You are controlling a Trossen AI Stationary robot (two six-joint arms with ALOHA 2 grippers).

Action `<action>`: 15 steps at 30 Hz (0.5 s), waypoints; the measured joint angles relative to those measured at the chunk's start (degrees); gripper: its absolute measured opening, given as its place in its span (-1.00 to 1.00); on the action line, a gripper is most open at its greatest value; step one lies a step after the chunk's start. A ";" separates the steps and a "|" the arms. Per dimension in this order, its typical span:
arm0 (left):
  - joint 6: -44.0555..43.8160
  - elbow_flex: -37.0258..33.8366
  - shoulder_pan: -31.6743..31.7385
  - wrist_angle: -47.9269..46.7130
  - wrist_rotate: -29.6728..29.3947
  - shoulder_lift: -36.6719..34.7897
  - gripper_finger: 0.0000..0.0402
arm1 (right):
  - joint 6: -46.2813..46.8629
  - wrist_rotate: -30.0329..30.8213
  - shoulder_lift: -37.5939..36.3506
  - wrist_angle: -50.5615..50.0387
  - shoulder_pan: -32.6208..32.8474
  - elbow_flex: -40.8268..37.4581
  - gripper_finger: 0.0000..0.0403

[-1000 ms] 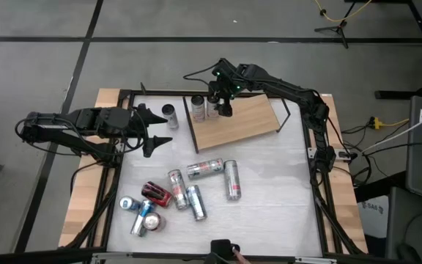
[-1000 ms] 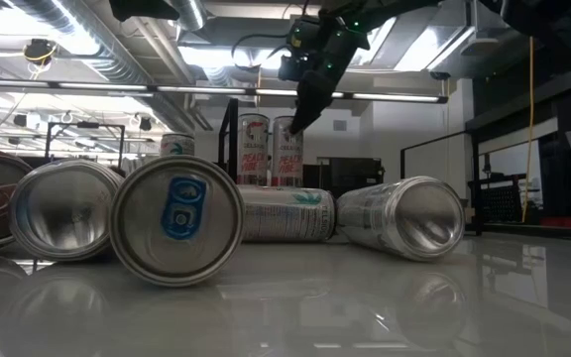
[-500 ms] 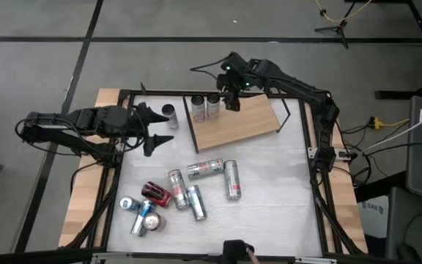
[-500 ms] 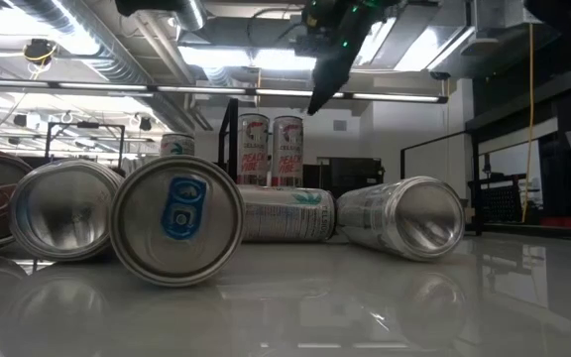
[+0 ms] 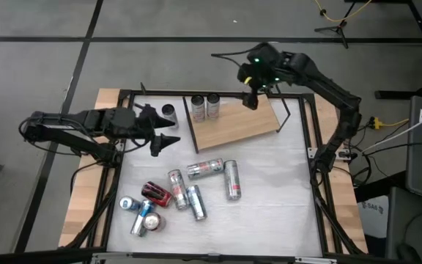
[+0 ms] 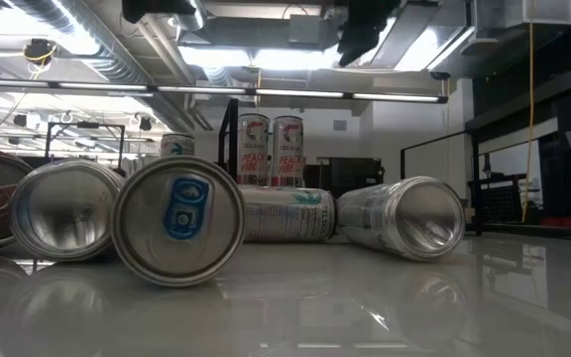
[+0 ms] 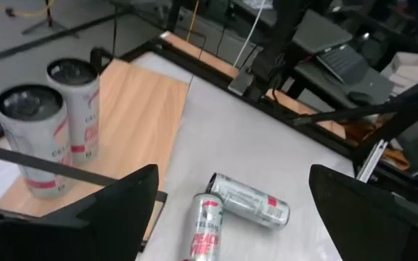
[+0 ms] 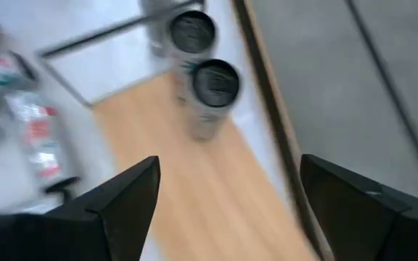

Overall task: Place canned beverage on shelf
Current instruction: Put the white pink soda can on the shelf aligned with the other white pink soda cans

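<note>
Up in the high view's top centre, the right gripper hangs over the far edge of the light-brown wooden shelf board with its thin black wire frame, fingers spread wide and nothing between them. Look at the right wrist view: two broad dark fingers, bare wood showing in the gap. Just left of that gripper, at the shelf's upper-left corner, two tall silver cans with red lettering stand upright, side by side and touching, a clear gap between them and the gripper. The low view shows them dead centre, standing above the cans lying in front.

Over on the left of the frame, the left gripper hovers over the white tabletop, jaws also wide and empty, close to a lone upright silver can just outside the shelf's left edge. Below the shelf, a scatter of silver, red and blue cans lies on its side across the table's lower left.
</note>
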 joint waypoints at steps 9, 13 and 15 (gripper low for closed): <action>-3.05 0.00 2.82 -0.31 -8.20 0.96 0.75 | 4.75 -4.49 -4.40 -2.52 5.19 0.00 0.61; -0.30 0.00 8.30 -1.32 -8.32 -0.54 0.75 | 4.80 -4.49 -4.79 -2.62 9.21 0.00 0.61; 0.46 0.00 11.53 -2.50 -7.49 -0.71 0.75 | 4.81 -4.48 -4.74 -2.70 11.08 0.00 0.61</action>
